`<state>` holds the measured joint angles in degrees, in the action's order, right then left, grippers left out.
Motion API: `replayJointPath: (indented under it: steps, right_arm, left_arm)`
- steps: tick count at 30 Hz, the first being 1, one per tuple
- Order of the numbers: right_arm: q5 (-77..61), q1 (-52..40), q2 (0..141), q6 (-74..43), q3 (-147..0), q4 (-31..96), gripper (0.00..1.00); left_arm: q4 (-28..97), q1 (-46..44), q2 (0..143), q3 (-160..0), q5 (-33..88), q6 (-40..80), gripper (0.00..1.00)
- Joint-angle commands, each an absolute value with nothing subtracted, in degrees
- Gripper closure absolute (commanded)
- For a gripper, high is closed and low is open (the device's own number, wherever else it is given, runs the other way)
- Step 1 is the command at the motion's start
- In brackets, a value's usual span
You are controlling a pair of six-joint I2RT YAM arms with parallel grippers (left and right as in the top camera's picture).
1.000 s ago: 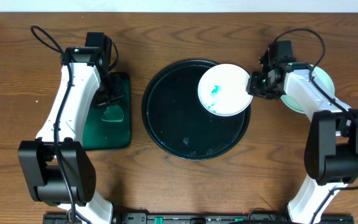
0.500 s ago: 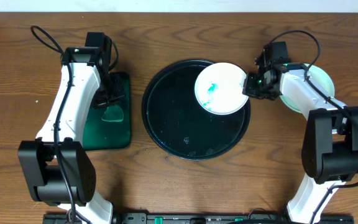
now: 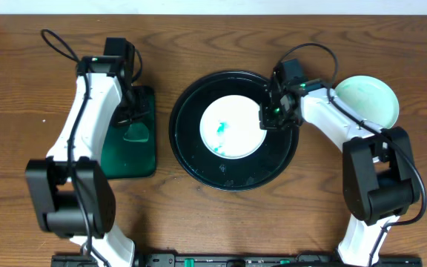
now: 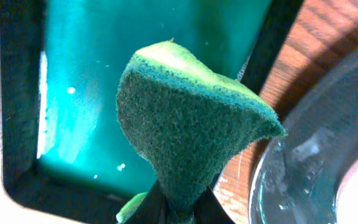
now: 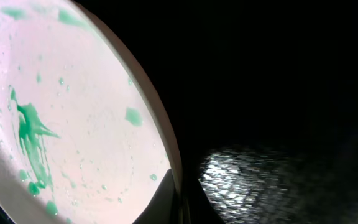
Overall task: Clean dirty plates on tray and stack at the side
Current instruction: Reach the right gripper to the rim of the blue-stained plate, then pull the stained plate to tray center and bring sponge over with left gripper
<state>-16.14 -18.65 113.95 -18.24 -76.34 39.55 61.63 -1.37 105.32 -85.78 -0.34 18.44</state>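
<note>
A white plate [image 3: 230, 126] with teal-green smears lies in the middle of the round black tray [image 3: 191, 152]. My right gripper [image 3: 267, 119] is shut on this plate's right rim; the right wrist view shows the rim [image 5: 166, 143] pinched between the fingers [image 5: 180, 202] over the glossy tray [image 5: 278, 93]. A second plate, tinted pale green [image 3: 368, 100], sits on the table at the far right. My left gripper [image 3: 130, 111] hovers over the green rectangular tray [image 3: 143, 159] and is shut on a green sponge [image 4: 185, 130]. A third plate is not in view.
The green rectangular tray [image 4: 86, 81] holds teal liquid. The black tray's rim [image 4: 272, 168] shows at the right of the left wrist view, with bare wood table [image 4: 328, 37] between the two trays. Cables arc above both arms.
My right gripper has carried the smeared plate leftward from the tray's upper right edge to its middle. The left arm has stayed over the green tray.
</note>
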Motion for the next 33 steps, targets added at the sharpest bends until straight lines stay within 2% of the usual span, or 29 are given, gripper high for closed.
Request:
replayJointPath:
  steps: [1,10,14,19,29,33]
  right_arm:
    - [-17.0,-20.0,113.3,-18.4,-76.0,39.6,0.99]
    - [-17.0,-20.3,113.3,-18.3,-75.9,40.8,0.99]
    - [-17.0,-20.3,113.3,-18.2,-76.0,40.8,0.99]
    - [-17.0,-20.3,113.3,-18.2,-76.0,40.9,0.99]
    - [-17.0,-20.3,113.3,-18.2,-75.9,40.9,0.99]
    - [-17.0,-20.3,113.3,-18.2,-76.0,40.9,0.99]
  left_arm:
    - [60.6,-1.1,110.3,-84.5,-0.7,17.6,0.93]
    - [58.0,2.5,120.7,-84.5,-0.9,17.7,0.93]
    - [58.0,3.2,121.2,-84.5,-0.9,17.6,0.93]
    - [59.1,2.6,118.5,-85.8,-0.9,16.6,0.93]
    - [60.8,-2.7,103.7,-86.4,-0.4,16.6,0.93]
    - [60.9,-5.4,102.5,-86.4,7.2,15.9,0.93]
